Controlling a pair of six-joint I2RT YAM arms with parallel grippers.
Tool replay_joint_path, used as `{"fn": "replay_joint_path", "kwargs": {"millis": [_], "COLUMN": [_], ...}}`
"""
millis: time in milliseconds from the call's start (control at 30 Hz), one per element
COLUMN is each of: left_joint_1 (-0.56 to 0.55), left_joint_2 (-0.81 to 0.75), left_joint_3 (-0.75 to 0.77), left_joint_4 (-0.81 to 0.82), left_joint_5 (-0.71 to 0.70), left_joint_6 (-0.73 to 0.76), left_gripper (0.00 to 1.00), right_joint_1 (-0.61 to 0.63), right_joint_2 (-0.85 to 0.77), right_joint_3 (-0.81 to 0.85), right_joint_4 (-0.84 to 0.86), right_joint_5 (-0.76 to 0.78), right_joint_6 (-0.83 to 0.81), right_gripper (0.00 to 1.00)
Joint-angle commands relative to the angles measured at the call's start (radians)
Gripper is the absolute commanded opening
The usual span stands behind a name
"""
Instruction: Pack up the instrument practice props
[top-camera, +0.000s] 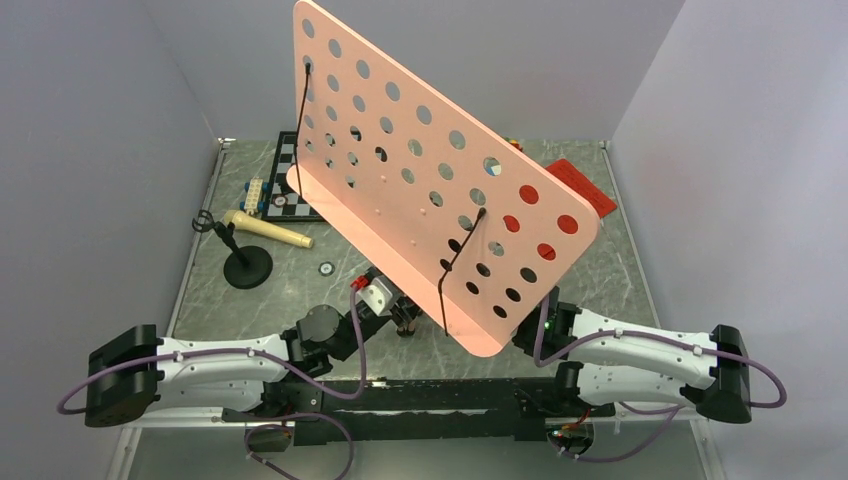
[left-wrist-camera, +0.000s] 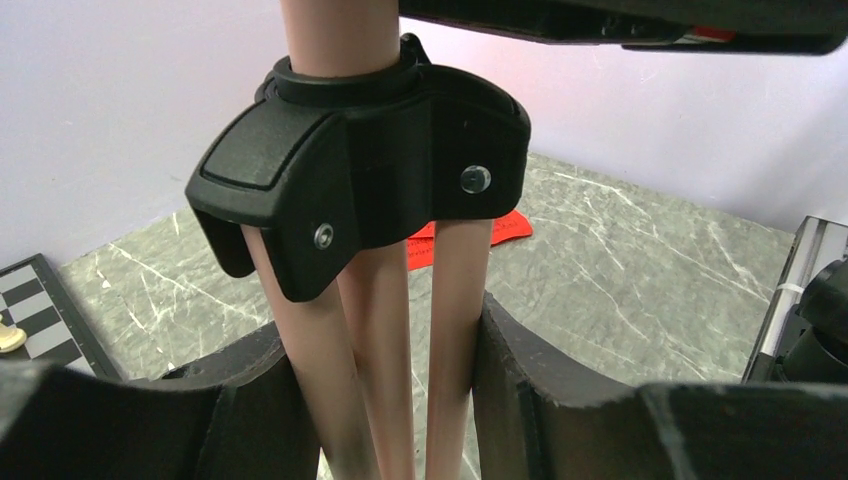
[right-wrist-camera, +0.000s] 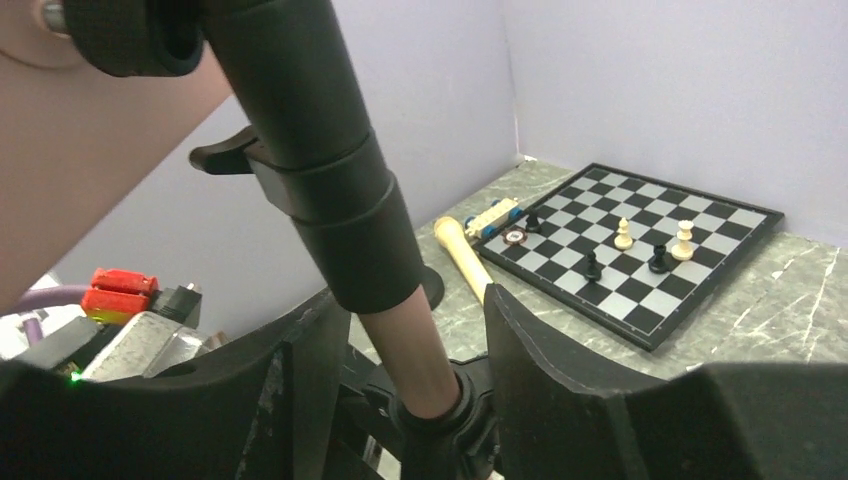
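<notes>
The pink perforated music stand stands tilted in the middle, its plate hiding much of the table. My left gripper is shut on its pink tripod legs, just under the black leg hub. My right gripper is open, one finger on each side of the pink pole below the black collar, with gaps on both sides. The cream microphone lies on the table by its black round-base stand. The red sheet-music pages lie at the back right, also in the left wrist view.
A chessboard with pieces lies at the back left, also in the right wrist view. Toy bricks sit beside it. A small round disc lies near the microphone base. Walls close in the table on three sides.
</notes>
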Motion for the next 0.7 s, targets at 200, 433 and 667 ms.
{"fn": "replay_joint_path", "kwargs": {"millis": [200, 433, 667], "left_joint_1": [-0.020, -0.030, -0.041], "left_joint_2": [0.032, 0.042, 0.059], "left_joint_3": [0.043, 0.037, 0.044], "left_joint_4": [0.085, 0.103, 0.113], "left_joint_5": [-0.156, -0.174, -0.153], "left_joint_6": [0.164, 0.175, 0.176], "left_gripper": [0.00, 0.00, 0.00], "right_joint_1": [0.135, 0.157, 0.153], "right_joint_2": [0.024, 0.035, 0.091], "right_joint_3": [-0.063, -0.082, -0.053], "right_joint_4": [0.312, 0.384, 0.433], "right_joint_5": [0.333, 0.386, 0.333], "right_joint_6": [-0.113, -0.162, -0.247], "right_gripper": [0.58, 0.52, 0.50]}}
